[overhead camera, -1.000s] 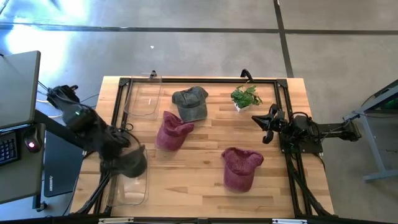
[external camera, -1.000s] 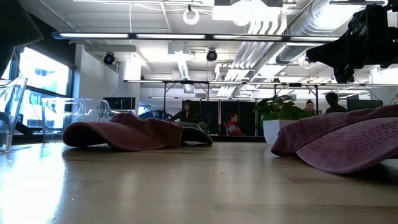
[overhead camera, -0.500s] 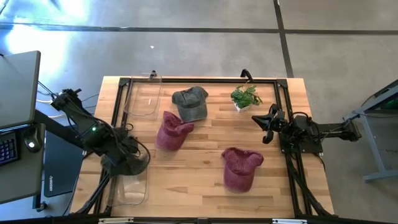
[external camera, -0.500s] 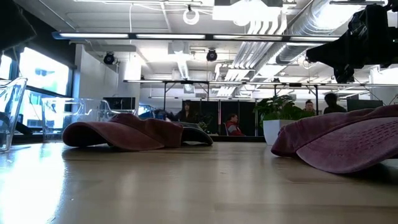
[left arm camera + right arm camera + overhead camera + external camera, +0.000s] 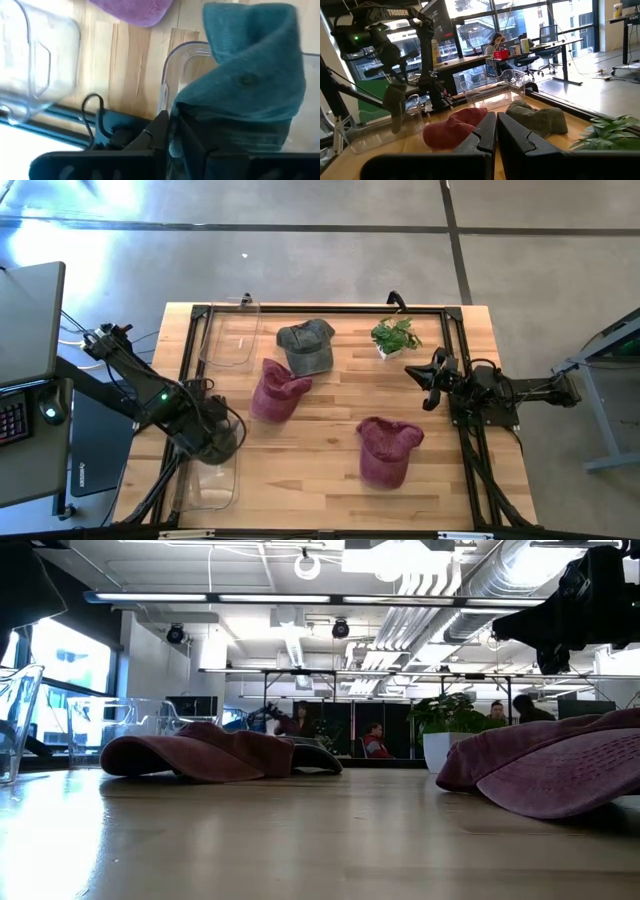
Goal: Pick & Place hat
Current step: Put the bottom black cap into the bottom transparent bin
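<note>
Hanging from the left gripper [image 5: 172, 131], the teal hat [image 5: 250, 85] is drooping in soft folds over the clear bin [image 5: 212, 477] at the table's near left corner. The jaws are pinching a bunched bit of the hat's fabric, standing almost together around that thin fold. The cloth is sagging under its own weight and looks light and limp, with nothing rigid apart from perhaps the brim, so it is likely to crumple wherever it lands and will not break or roll. A pinch on a raised fold of the crown, as here, seems the sound way to take such a hat; a grip on a flat-lying part would probably slide off.

Moving rightward, a second clear bin [image 5: 230, 336] is standing at the table's far left corner. A maroon hat [image 5: 277, 390] is lying just beside a grey hat [image 5: 307, 346] near the table's middle, both slumped and creased, offering humps of cloth to nip. Farther right, another maroon hat [image 5: 387, 450] is resting toward the near edge, and a small potted plant [image 5: 396, 336] is sitting at the far side.

At the right edge, the right gripper [image 5: 428, 380] is waiting above the wooden table [image 5: 330, 470], its jaws pressed together on nothing, well apart from every hat.
</note>
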Tool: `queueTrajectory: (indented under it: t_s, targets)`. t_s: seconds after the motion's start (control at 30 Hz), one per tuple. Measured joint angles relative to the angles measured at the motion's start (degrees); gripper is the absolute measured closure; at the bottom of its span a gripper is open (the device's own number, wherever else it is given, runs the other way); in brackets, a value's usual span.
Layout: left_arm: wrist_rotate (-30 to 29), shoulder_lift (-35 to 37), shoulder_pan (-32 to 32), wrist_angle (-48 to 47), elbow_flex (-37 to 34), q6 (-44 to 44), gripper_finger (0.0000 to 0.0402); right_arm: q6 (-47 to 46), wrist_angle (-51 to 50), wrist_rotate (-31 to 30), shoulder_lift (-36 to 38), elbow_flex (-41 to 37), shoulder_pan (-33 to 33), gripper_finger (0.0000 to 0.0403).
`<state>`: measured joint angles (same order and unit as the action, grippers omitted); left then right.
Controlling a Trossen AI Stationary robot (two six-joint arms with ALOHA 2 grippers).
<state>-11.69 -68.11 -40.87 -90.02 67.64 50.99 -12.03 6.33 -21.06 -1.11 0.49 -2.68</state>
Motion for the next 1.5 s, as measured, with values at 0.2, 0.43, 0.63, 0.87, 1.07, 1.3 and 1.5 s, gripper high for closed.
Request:
queueTrajectory:
  t_s: [0.2,0.43,0.63,0.87,1.07,1.3,1.5]
  targets:
    - [7.3,3.6,0.0,0.0,0.0,12.5,0.0305,-0.1,0.0,0.0,0.0,0.0,0.0,0.0391]
    - [9.7,10.9,0.0,0.0,0.2,35.4,0.0306,0.0,0.0,0.0,0.0,0.0,0.0,0.0391]
    - [6.3,14.9,0.0,3.6,2.4,49.2,0.0353,0.0,0.0,0.0,0.0,0.0,0.0,0.0391]
    - [15.6,12.0,0.0,23.0,3.4,31.7,0.0395,0.5,0.0,0.3,0.0,0.0,0.0,0.0391]
    - [22.7,5.9,-0.1,18.3,-2.8,30.4,0.04,0.6,-0.1,0.3,0.0,0.0,0.0,0.0391]
    - [12.3,4.9,0.0,8.3,-7.0,38.7,0.0401,1.9,-0.3,0.2,0.0,0.0,0.0,0.0391]
    - [2.4,5.1,0.0,0.0,-7.5,49.3,0.0401,2.0,-0.5,0.2,0.0,0.0,0.0,0.0391]
